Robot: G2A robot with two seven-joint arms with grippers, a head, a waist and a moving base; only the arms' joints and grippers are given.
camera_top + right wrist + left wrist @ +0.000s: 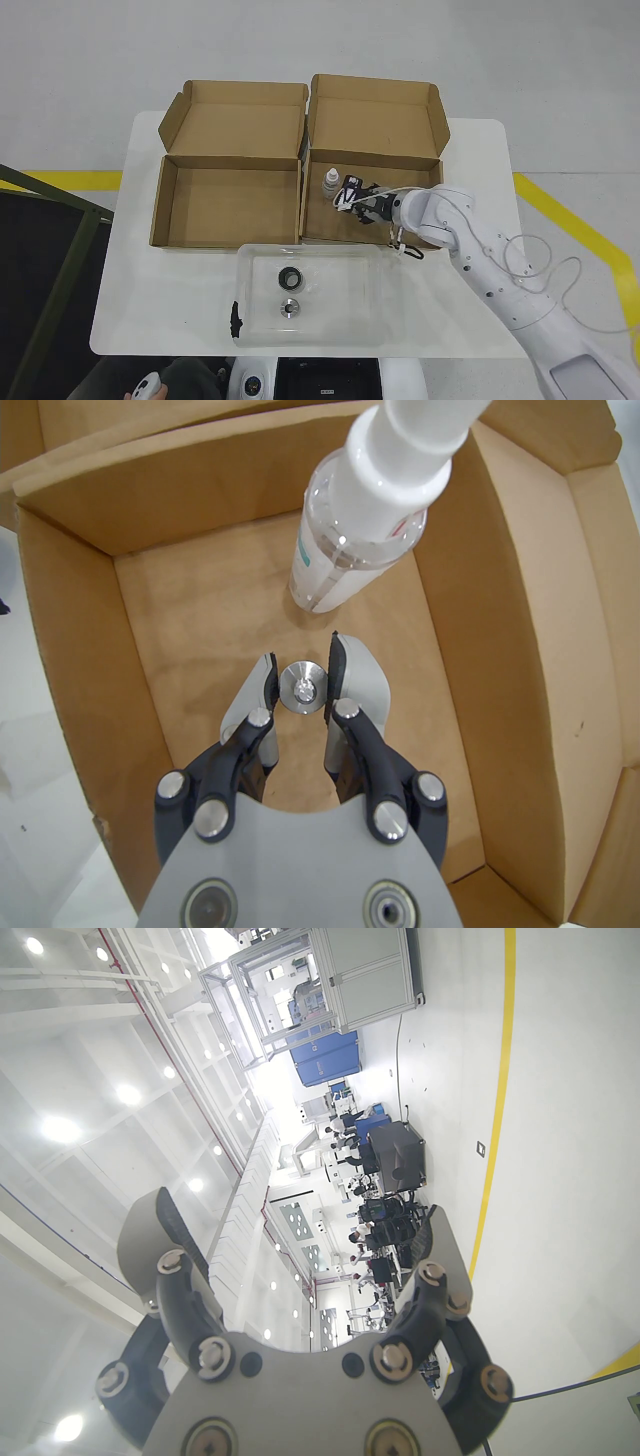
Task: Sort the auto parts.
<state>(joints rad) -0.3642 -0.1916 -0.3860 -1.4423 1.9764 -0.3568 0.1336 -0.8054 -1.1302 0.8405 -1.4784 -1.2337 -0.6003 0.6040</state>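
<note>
Shiny bare-metal disc (299, 692), matt rough cardboard box (500, 660), clear glossy plastic bottle (350, 555), smooth white plastic cap (400, 465)

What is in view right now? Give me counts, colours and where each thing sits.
left cardboard box: one, brown, open, far side of the table
right cardboard box: one, brown, open, beside the left one
bottle: one, clear with a white cap, upright in the right box
held metal part: one, silver, round, over the right box floor
tray: one, clear, in front of the boxes
ring: one, black, in the tray
loose metal part: one, silver, in the tray near the ring
table: one, white
right gripper: shut on the held metal part
left gripper: open, holding nothing
</note>
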